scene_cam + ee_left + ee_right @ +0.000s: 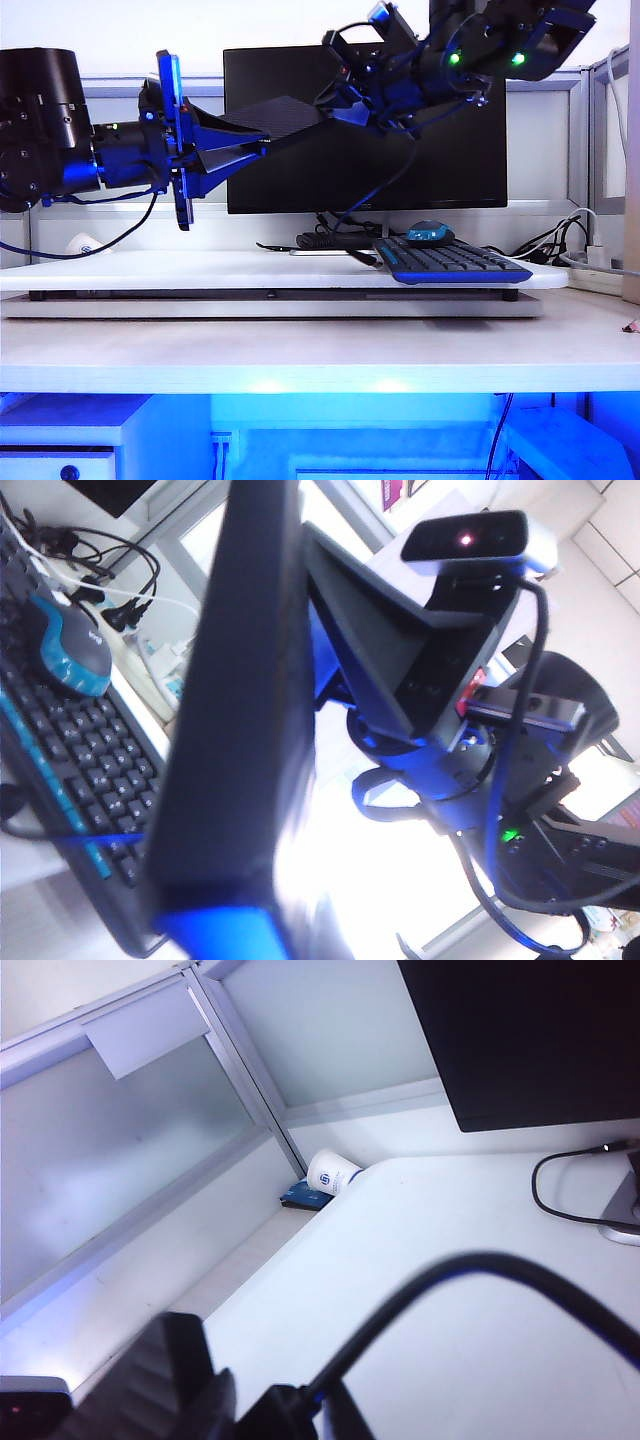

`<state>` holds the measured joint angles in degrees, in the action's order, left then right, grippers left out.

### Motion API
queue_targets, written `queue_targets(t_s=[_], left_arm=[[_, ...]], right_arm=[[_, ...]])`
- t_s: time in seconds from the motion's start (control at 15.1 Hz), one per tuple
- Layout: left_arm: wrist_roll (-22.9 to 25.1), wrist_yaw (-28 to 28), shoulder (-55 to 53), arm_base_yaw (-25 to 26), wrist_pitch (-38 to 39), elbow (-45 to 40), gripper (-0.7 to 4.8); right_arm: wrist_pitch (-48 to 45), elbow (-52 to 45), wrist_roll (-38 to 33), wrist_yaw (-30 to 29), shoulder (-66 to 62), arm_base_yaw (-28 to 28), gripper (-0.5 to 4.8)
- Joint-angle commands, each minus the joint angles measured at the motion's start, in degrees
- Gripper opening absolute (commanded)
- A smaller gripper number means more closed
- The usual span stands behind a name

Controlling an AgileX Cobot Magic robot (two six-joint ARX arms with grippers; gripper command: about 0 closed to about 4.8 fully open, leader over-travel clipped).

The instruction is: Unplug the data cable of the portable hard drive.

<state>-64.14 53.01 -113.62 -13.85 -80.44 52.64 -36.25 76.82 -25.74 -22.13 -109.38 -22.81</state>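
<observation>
In the exterior view my left gripper (255, 135) reaches in from the left, above the desk, shut on the portable hard drive (285, 115), a flat black slab held nearly level. My right gripper (338, 98) comes down from the upper right to the drive's far end. The black data cable (395, 175) hangs from there toward the desk. In the left wrist view the hard drive (240, 680) fills the middle, between my left gripper's (245, 910) blue pads. In the right wrist view my right gripper (290, 1410) is closing on the black plug, and the data cable (480, 1260) arcs away from it.
A black-and-blue keyboard (450, 265) and a blue mouse (430, 233) lie on the white desk board below the arms. A black monitor (400, 160) stands behind them. White cords and a power strip (590, 265) sit at the right. A paper cup (332, 1172) lies by the partition.
</observation>
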Motion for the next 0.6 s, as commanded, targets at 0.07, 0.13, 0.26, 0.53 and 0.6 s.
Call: queue_targets(t_s=[0.07, 0.13, 0.26, 0.53, 0.6], left_arm=[[0.26, 1.16, 0.76, -0.44, -2.84, 0.44, -0.06], [0.26, 1.27, 0.76, -0.63, -2.84, 0.57, -0.06], [0.26, 2.4, 0.76, -0.68, -2.84, 0.57, -0.06], [-2.62, 6.71, 0.76, -0.68, -2.82, 0.57, -0.06], [-3.34, 8.15, 0.76, -0.68, -2.82, 0.57, -0.06]], right_arm=[[-0.85, 0.68, -0.02, -0.13, 0.07, -0.2, 0.46], [-1.33, 0.68, 0.0, -0.5, 0.07, -0.2, -0.06], [-1.33, 0.68, 0.0, -0.48, 0.07, -0.2, -0.06], [-1.33, 0.68, 0.0, 3.17, 0.07, -0.07, -0.06], [-1.31, 0.68, 0.02, 3.85, 0.07, 0.11, -0.06]])
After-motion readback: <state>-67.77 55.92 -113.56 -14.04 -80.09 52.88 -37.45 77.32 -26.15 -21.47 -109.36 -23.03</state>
